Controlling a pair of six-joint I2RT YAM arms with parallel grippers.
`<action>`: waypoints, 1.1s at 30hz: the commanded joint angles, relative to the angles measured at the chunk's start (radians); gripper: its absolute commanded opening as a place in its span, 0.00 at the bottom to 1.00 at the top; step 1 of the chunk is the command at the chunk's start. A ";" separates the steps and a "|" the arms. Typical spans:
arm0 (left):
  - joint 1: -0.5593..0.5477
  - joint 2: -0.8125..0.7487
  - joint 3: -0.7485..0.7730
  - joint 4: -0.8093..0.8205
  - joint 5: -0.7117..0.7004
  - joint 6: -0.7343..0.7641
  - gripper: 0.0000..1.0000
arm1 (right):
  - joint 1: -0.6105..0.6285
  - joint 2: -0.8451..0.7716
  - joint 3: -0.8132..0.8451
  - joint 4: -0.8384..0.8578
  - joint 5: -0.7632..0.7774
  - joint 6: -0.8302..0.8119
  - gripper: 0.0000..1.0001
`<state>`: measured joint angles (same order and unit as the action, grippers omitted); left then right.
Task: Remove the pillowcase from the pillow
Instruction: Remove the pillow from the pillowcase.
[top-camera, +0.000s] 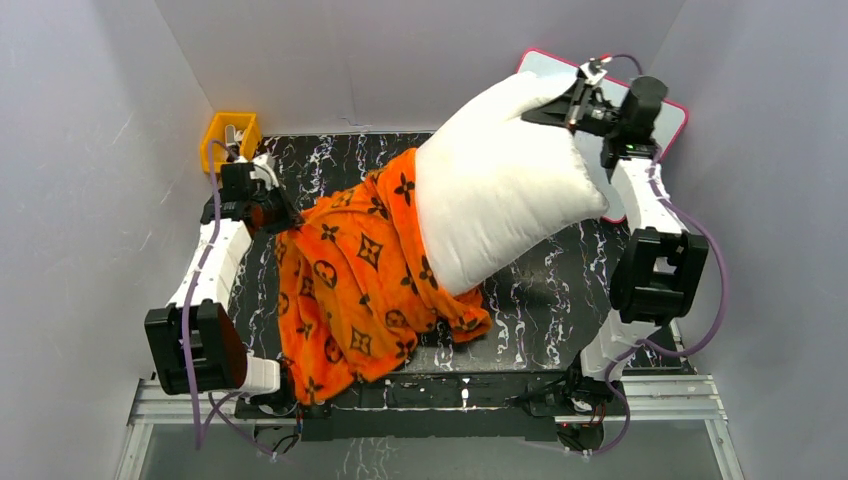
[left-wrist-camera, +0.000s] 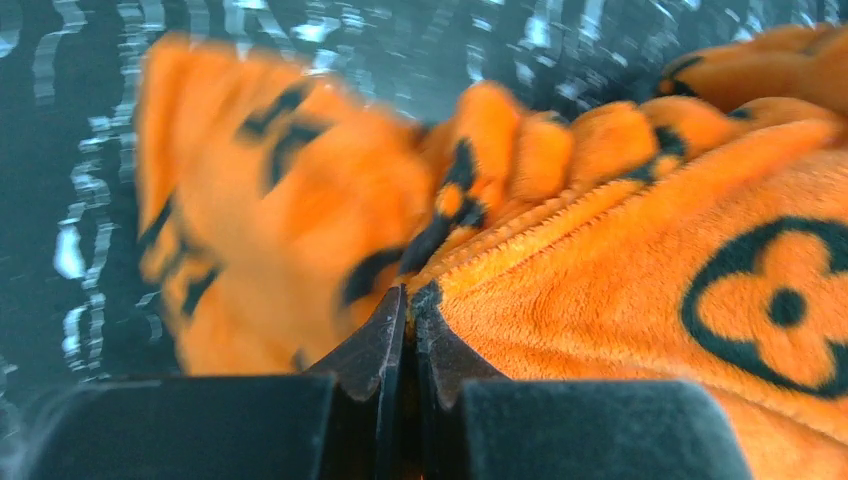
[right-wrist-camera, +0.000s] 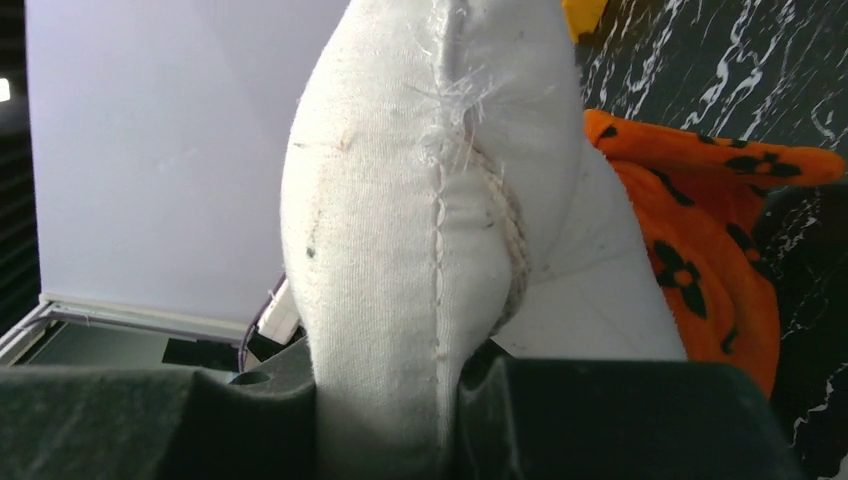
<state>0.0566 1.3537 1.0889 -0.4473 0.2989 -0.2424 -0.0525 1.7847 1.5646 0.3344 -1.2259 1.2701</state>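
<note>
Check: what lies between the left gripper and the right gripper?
In the top view, the orange pillowcase runs from the left gripper to the white pillow, whose far corner the right gripper pinches.

The pillowcase (left-wrist-camera: 600, 300) is soft fleecy cloth, matt, with a short fuzzy pile and a ridged hem. The pillow (right-wrist-camera: 390, 250) is plain white cloth, matt and finely ribbed, its stitched seam frayed into loose threads. The tabletop (top-camera: 560, 330) is glossy black marble-look, veined white. The left gripper (left-wrist-camera: 408, 305) and right gripper (right-wrist-camera: 385, 375) are matt black plastic.
</note>
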 joint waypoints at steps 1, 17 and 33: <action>0.155 0.036 -0.018 0.015 -0.216 -0.022 0.00 | -0.183 -0.154 -0.014 0.395 0.161 0.301 0.00; 0.220 -0.022 -0.045 0.094 0.066 -0.111 0.98 | -0.271 -0.225 -0.121 0.379 0.164 0.265 0.00; -0.267 -0.112 -0.377 0.283 0.052 -0.456 0.98 | -0.243 -0.257 -0.188 0.244 0.179 0.128 0.00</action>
<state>-0.1051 1.2789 0.7666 -0.3092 0.3943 -0.5327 -0.3069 1.5990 1.3766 0.5461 -1.1027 1.4166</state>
